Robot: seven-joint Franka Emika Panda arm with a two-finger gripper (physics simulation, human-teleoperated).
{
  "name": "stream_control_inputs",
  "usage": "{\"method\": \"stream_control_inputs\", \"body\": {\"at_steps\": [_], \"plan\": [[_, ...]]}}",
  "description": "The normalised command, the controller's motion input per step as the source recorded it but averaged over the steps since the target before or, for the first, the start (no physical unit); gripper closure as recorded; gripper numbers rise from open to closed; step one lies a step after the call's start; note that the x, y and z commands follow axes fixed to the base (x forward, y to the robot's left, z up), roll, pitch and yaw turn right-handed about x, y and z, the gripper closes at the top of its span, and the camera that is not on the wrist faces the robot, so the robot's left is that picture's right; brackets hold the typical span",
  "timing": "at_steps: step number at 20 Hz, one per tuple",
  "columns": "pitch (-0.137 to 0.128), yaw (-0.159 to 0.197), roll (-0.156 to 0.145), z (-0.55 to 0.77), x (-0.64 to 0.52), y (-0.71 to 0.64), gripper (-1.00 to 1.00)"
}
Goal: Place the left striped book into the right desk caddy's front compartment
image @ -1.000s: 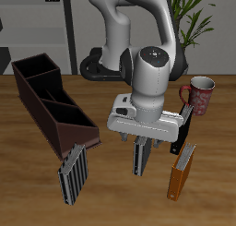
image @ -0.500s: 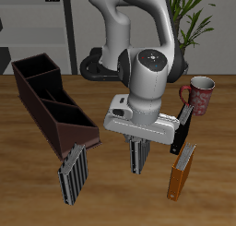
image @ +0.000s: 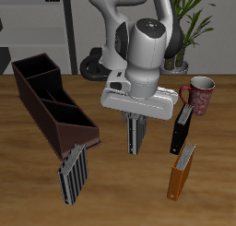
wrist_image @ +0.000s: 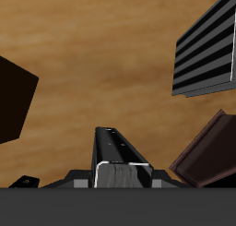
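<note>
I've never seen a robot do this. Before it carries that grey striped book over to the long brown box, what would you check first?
1. Book held: ok. The gripper is shut on the left striped book.
2. Book off the table: ok, it appears to hang clear in the exterior view.
3. Front compartment free: cannot tell; the right desk caddy shows dark inside.
4. Obstacle at the caddy's front end: not ok. The bolder striped book stands close to it.
5. Black book, orange book and mug: ok, away from the path.

Left striped book (image: 136, 135): grey, fine dark stripes, upright, hanging in the claw (image: 136, 119). Right desk caddy (image: 51, 101): maroon, open-topped, well beside the claw.
</note>
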Motion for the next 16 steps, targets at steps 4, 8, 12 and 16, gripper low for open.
{"method": "stream_control_inputs", "body": {"at_steps": [4, 8, 12, 16], "plan": [[-0.076, 0.108, 0.01, 0.57, -0.52, -0.06, 1.0], [-0.067, 0.114, -0.004, 0.56, -0.58, -0.18, 1.0], [-0.07, 0.109, -0.011, 0.51, -0.68, -0.18, 1.0], [-0.062, 0.124, -0.006, 0.4, -0.69, -0.09, 1.0]]}}
